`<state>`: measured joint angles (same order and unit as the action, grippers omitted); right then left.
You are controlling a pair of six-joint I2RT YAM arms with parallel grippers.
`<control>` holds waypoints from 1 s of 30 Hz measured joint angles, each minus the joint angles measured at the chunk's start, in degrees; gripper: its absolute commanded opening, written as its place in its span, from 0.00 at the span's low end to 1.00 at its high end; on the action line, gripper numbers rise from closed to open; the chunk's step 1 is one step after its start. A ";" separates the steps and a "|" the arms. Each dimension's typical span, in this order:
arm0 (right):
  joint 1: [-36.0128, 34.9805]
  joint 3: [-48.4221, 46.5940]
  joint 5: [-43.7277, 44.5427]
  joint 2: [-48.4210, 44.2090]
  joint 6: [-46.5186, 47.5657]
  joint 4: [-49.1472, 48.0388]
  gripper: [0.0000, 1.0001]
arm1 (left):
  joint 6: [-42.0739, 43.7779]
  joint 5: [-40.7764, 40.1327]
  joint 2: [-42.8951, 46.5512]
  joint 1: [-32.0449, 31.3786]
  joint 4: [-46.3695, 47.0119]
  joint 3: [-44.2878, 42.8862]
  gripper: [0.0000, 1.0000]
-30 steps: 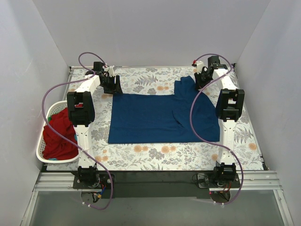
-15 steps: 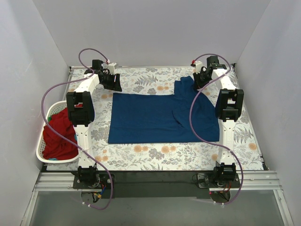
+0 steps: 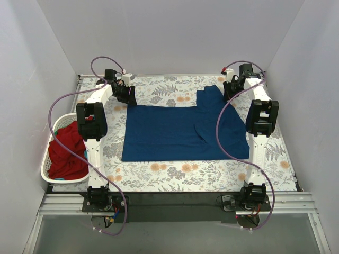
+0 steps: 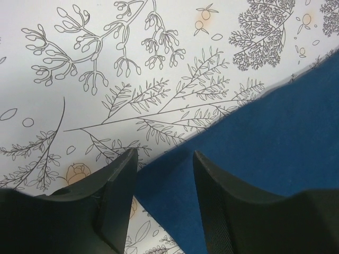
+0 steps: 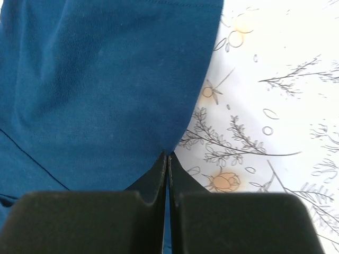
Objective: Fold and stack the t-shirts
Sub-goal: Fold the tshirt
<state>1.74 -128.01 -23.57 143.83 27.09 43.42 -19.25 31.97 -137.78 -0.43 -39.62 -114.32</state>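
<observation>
**Top external view.** The blue t-shirt [image 3: 183, 132] lies spread flat at the middle of the desk [image 3: 175, 172], which carries a floral cover. Its one visible sleeve points toward the far edge of the desk. The left hand [image 3: 127, 95] is at the far left corner of the shirt. The right hand [image 3: 229, 93] is at the far right, at the sleeve. From this height the finger spacing of either hand cannot be read. A white slatted laundry basket [image 3: 46, 174] sits at the left edge of the desk, beside the left arm. It holds a bunched red t-shirt [image 3: 66, 151], with a sliver of teal cloth [image 3: 85, 154] beside the red.

**Left wrist view.** This view supplies the finger spacing. The left hand [image 4: 164, 159] is spread, with a clear gap between the two dark fingers [image 4: 119, 185]. One corner of the blue t-shirt [image 4: 275, 143] lies in that gap, flat on the floral cover. Whether the fingertips touch the cloth cannot be determined.

**Right wrist view.** The right hand [image 5: 168, 154] has its fingers [image 5: 153, 177] pressed together, with only a thin line between them. The curved edge of the blue t-shirt [image 5: 106, 79] runs down to the fingertips, and the hand pinches the cloth there. Bare floral cover lies to the right of that edge. The basket and its contents appear in neither wrist view.
</observation>
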 measured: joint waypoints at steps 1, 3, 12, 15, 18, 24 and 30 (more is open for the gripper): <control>0.02 0.28 -0.22 0.00 0.00 -0.04 0.01 | 0.24 -0.11 -0.02 0.00 0.24 0.00 0.43; 0.00 0.57 -0.52 0.00 0.00 -0.04 0.01 | 0.85 -0.52 -0.09 0.00 0.70 0.00 0.39; -0.04 1.49 -0.83 -0.52 0.11 -0.26 0.01 | 6.51 -0.42 -0.17 0.00 -0.13 0.24 0.35; -0.04 1.55 -0.87 -0.63 0.09 -0.31 0.01 | 7.34 0.26 0.15 0.00 0.37 1.03 0.33; -0.04 1.55 -1.01 -0.76 0.09 -0.28 0.01 | 7.72 0.52 0.31 0.59 0.42 1.33 0.27; -0.04 1.55 -1.07 -1.31 0.09 -0.26 0.01 | 7.91 1.03 0.31 1.77 -1.01 1.29 0.23; -0.04 1.55 -1.11 -2.54 0.07 -0.28 0.01 | 8.22 2.03 0.31 2.36 -2.47 1.16 0.26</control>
<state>1.69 -126.45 -24.69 141.29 27.16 43.13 -11.03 34.00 -137.47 1.93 -42.09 -113.16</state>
